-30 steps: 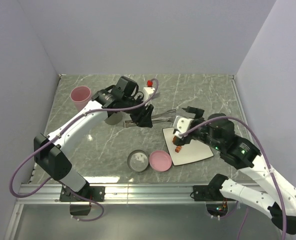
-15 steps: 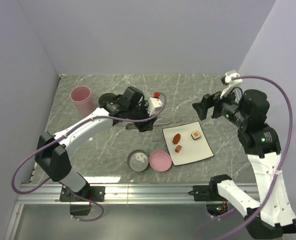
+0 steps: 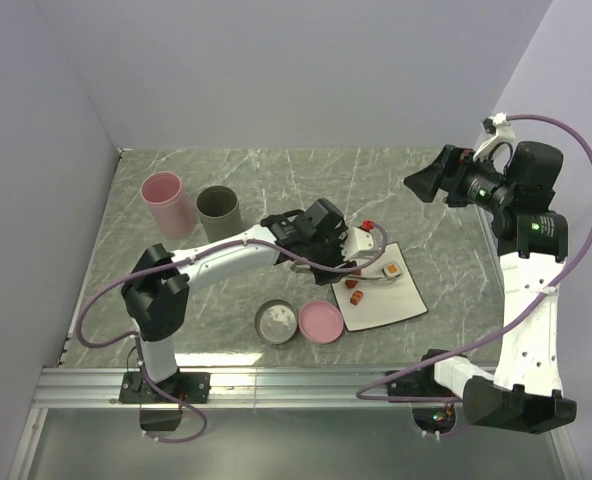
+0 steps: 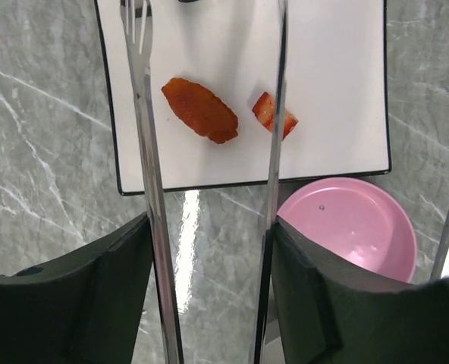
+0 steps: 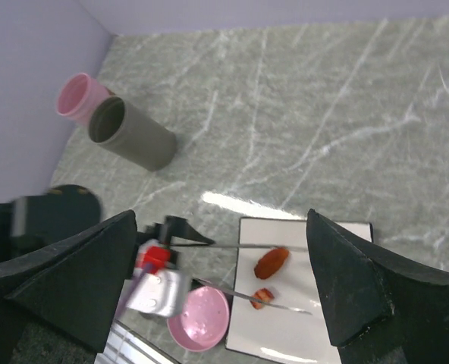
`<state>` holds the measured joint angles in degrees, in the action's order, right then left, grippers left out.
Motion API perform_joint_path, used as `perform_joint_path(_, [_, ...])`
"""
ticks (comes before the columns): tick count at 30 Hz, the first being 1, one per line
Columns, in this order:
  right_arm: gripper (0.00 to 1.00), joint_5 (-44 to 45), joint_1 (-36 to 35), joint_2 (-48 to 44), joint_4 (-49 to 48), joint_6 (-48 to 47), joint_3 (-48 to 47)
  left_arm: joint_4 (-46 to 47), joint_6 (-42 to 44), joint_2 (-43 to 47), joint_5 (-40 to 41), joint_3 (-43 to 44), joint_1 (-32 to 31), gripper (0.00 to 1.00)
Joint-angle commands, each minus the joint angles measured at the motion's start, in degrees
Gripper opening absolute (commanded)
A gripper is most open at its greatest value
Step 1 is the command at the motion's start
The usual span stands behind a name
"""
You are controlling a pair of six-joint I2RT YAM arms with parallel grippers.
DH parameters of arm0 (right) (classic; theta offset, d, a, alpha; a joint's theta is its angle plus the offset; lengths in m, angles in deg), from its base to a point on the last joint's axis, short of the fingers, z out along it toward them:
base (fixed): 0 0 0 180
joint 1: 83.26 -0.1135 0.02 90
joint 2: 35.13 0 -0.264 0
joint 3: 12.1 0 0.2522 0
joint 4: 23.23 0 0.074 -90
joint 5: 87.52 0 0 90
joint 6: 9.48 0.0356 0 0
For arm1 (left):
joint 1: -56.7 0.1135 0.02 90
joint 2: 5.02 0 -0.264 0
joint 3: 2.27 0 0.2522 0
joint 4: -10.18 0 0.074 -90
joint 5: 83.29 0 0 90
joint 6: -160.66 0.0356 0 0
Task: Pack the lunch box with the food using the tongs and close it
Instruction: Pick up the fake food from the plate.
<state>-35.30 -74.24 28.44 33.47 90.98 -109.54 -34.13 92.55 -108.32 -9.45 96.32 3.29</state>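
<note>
My left gripper [image 3: 338, 252] is shut on the silver tongs [image 4: 146, 144], its black fingers [image 4: 95, 303] pressing the two arms from outside. The tong tips reach over the white plate [image 3: 394, 305]. Between them lies the reddish-brown oval [image 4: 200, 110], and the right arm crosses the orange-brown lump [image 4: 264, 112]. The white square with an orange centre [image 3: 390, 270] sits at the plate's far side. The lunch box, a round grey tin [image 3: 276, 322], stands by its pink lid [image 3: 319, 322]. My right gripper [image 3: 423, 185] hangs open and empty, high above the table's right side.
A pink cup [image 3: 162, 196] and a grey cup [image 3: 217, 208] stand at the back left. The pink lid [image 4: 353, 231] lies right against the plate's near left corner. A walled enclosure surrounds the marbled table [image 3: 426, 215].
My left arm has carried the tongs from mid-table rightwards to over the plate. My right arm has lifted off the plate and swung up and back to the right, still open.
</note>
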Motion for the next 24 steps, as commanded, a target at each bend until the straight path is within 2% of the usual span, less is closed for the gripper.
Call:
perform_joint_path(1, [1.00,-4.5,0.7,-0.2,-0.4,0.9,-5.0,3.6,0.0,-1.5,2.8,3.9,-0.6,0.63])
perform_joint_path(9, [1.00,-6.7,0.9,0.4,-1.2,0.9,-5.0,5.2,-0.8,-5.8,5.4,5.7,-1.5,0.60])
perform_joint_path(24, [1.00,-7.9,1.1,1.5,-0.9,0.4,-8.8,3.6,-1.3,-11.1,2.6,9.6,-3.1,0.57])
